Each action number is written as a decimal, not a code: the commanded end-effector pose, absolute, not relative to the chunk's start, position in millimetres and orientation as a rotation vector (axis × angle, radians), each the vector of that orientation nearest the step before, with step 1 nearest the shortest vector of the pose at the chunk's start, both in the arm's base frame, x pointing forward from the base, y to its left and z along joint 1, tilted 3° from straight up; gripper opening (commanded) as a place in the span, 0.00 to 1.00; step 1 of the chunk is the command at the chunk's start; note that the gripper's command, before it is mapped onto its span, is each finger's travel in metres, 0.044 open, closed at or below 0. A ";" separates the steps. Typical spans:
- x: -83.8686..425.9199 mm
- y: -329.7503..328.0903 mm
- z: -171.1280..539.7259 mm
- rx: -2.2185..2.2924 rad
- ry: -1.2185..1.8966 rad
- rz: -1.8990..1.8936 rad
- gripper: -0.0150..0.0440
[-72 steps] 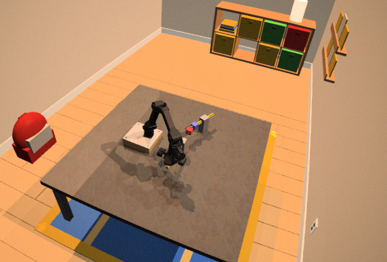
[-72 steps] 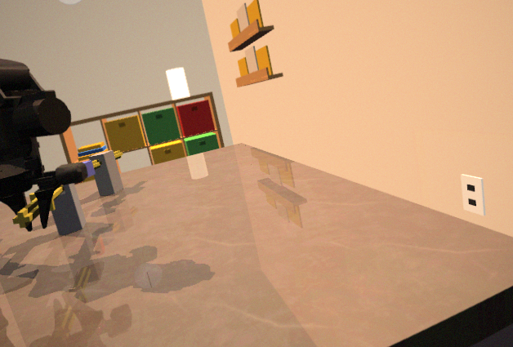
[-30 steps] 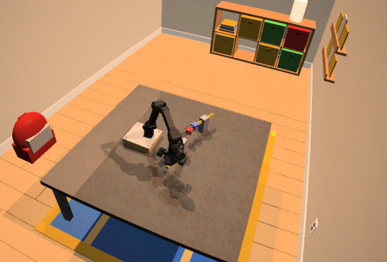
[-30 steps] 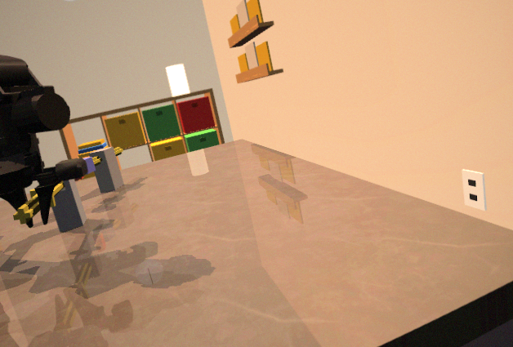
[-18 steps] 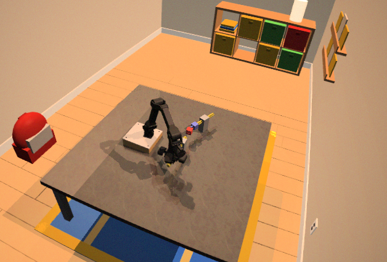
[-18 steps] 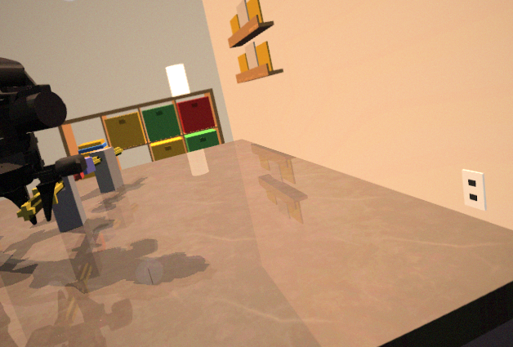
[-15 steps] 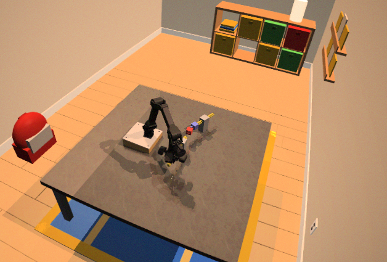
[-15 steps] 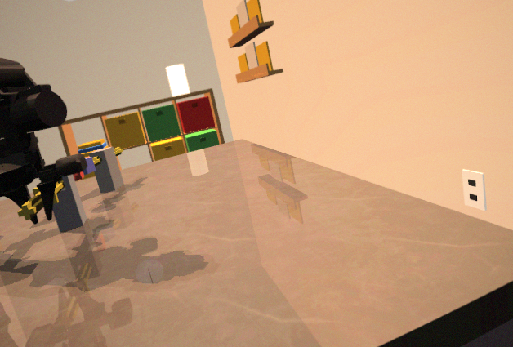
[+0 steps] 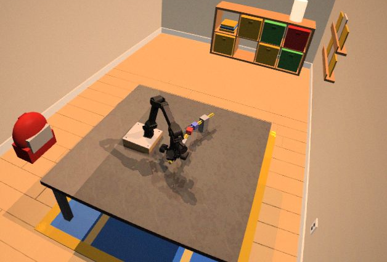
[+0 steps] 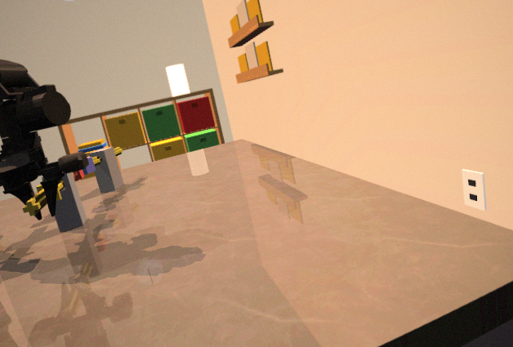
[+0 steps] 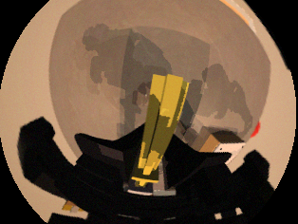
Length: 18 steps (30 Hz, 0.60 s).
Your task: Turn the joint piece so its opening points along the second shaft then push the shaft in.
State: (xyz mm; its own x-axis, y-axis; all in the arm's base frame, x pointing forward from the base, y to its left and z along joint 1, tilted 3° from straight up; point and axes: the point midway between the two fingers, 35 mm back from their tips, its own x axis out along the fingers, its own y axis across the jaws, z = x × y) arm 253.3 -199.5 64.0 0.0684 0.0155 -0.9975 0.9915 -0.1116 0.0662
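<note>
A yellow shaft (image 9: 211, 114) (image 10: 119, 151) runs through a tall grey block (image 9: 204, 124) (image 10: 109, 172) and carries a blue-violet piece (image 9: 194, 125) (image 10: 89, 165). A red square piece (image 9: 189, 131) adjoins the blue-violet one, roughly in line with both shafts. The second yellow shaft (image 9: 170, 161) (image 10: 31, 207) (image 11: 166, 97) passes a nearer grey block (image 10: 71, 211), and its far end shows close to the red piece. Whether it is inside the opening I cannot tell. My gripper (image 10: 45, 212) (image 11: 153, 126) is shut on this second shaft, on the side of the near block away from the red piece. The arm hides the grip in the top view.
The arm's pale base box (image 9: 142, 138) (image 11: 230, 146) stands left of the shafts on the grey-brown table (image 9: 225, 171) (image 10: 352, 226). Shelves with coloured bins (image 9: 273, 31) stand beyond the table, and a red round object (image 9: 31, 130) is off its left side.
</note>
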 end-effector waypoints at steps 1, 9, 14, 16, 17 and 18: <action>254.3 -192.5 64.6 1.336 1.111 -1.234 0.25; 255.8 -180.0 64.7 1.337 1.112 -1.233 0.25; 256.8 -172.2 64.8 1.338 1.113 -1.233 0.25; 257.1 -169.1 64.9 1.338 1.113 -1.233 0.25; 257.3 -167.5 64.9 1.338 1.113 -1.233 0.25; 257.5 -166.0 64.9 1.338 1.113 -1.233 0.25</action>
